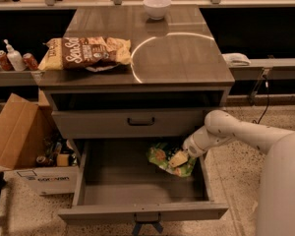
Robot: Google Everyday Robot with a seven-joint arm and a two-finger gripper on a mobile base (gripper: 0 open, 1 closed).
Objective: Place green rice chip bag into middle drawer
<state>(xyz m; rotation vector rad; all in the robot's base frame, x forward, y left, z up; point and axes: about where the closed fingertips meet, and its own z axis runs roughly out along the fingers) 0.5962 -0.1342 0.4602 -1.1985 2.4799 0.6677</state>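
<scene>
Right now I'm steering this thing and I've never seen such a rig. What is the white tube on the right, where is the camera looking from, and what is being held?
The white tube is the robot's single arm, reaching in from the right. There is only one camera. It looks down at the front of a grey cabinet; where it is mounted is not on record. At the arm's tip is the claw, inside the open middle drawer, towards its right rear. It holds the green rice chip bag, which is already inside the drawer. On the cabinet top lie a brown and yellow chip bag at the left and a white bowl at the back. The drawer above is shut. A cardboard box stands on the floor at the left.
</scene>
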